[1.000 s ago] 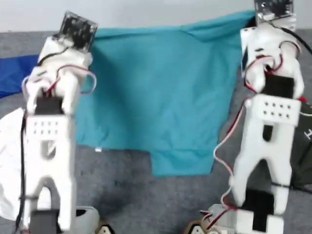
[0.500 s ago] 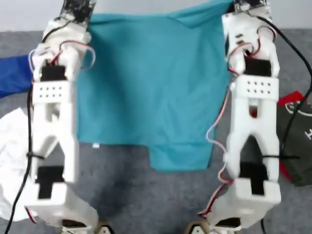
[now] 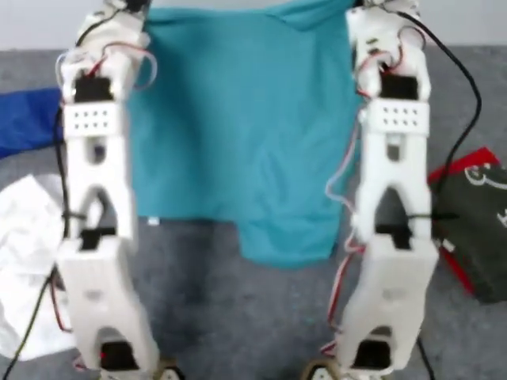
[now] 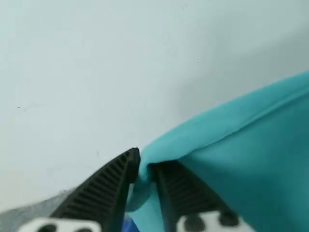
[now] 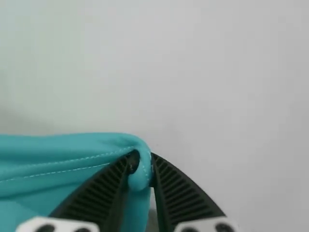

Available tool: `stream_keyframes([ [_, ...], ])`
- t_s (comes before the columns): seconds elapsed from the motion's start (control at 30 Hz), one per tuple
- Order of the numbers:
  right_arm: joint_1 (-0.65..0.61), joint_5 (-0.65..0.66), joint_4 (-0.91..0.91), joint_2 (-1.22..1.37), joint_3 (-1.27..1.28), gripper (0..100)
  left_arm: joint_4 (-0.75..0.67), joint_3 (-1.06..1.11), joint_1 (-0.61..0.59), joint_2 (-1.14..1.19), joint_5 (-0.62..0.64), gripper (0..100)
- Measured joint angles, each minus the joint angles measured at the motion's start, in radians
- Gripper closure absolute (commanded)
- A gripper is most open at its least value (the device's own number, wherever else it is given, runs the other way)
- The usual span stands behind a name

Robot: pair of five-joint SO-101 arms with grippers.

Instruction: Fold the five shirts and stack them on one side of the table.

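End effectors (image 4: pixel 144 164) (image 5: pixel 142 163) — ribbed, black — pinch smooth teal shirt (image 3: pixel 245 119).

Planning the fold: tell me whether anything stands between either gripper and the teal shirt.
Nothing visible does. The left gripper and the right gripper each pinch the edge of the teal shirt directly.

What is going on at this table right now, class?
The left arm and right arm each pinch a far corner of the teal shirt in shut jaws, with the shirt hanging above the table between them. A blue shirt, a crumpled white shirt and a dark shirt lie at the sides.
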Motion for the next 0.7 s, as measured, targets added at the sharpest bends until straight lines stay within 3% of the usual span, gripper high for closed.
stream_keyframes([
  [0.27,-0.025,0.000,0.060,0.080,-0.061,98.9,0.226,-0.454,-0.003,0.285,0.000,97],
  [0.57,-0.025,0.000,0.621,0.084,-0.063,98.9,0.712,-0.744,-0.003,0.393,0.000,97],
  [0.7,-0.025,0.000,0.833,0.021,-0.063,98.9,0.879,-0.763,-0.017,0.393,0.000,97],
])
